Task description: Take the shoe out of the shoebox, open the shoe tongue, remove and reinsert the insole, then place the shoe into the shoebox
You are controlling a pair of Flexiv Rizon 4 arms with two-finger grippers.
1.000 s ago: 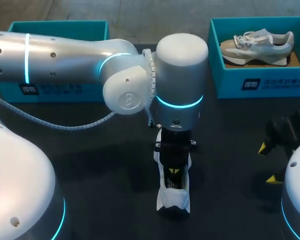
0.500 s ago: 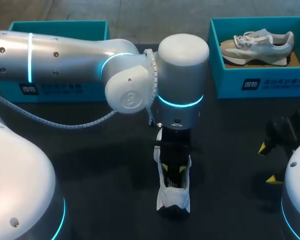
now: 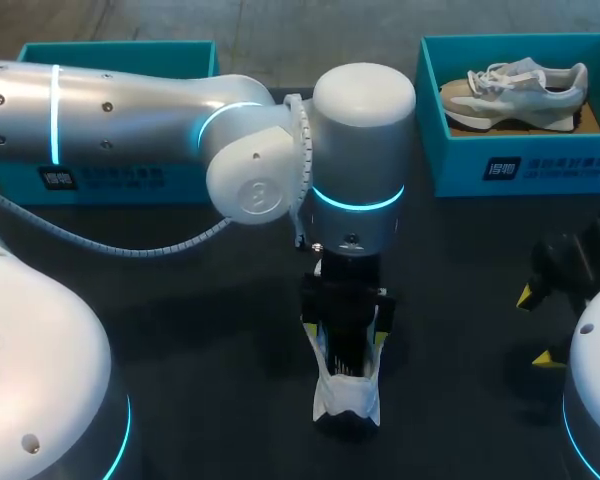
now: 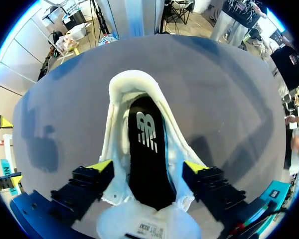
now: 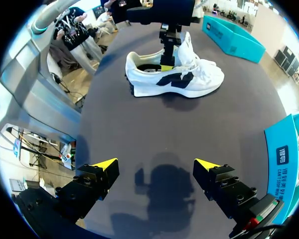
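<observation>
While the white shoe (image 4: pixel 134 82) stands on the bench (image 4: pixel 229 109), the left pincer (image 4: pixel 148 167) spreads its collar from inside, wide open and empty, and a skewed closing could tip it or miss the insole (image 4: pixel 147 149).

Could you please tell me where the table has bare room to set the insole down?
Bare table lies between the white shoe and the right gripper, and another patch between the shoe and the left shoebox. It is crowded at the shoe, which the open left gripper spreads from inside.
</observation>
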